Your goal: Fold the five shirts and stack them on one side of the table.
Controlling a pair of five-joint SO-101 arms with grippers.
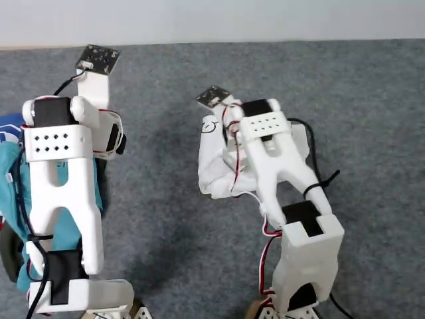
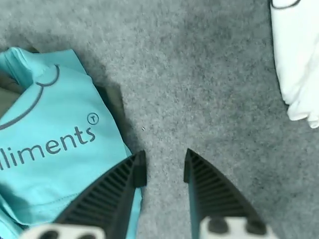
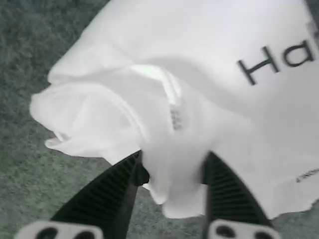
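- A folded turquoise cotton shirt with dark lettering [image 2: 55, 149] lies at the left edge of the grey carpet-like counter [image 1: 372, 100]. It tops a pile, with a blue shirt [image 1: 9, 123] showing at the pile's far end and a dark garment [image 1: 8, 256] at its near end
- The white left arm [image 1: 60, 193] stands over this pile
- The left tool [image 2: 164, 162] is released, its two black ribbed fingers apart with nothing between them. It hangs over bare counter right at the turquoise shirt's edge
- A crumpled white cotton shirt with black lettering [image 1: 214, 169] lies near the middle of the counter, well apart from the pile and partly under the right arm [image 1: 285, 173]
- The right tool [image 3: 174, 168] is also released, its fingers spread to either side of a bunched fold of the white shirt
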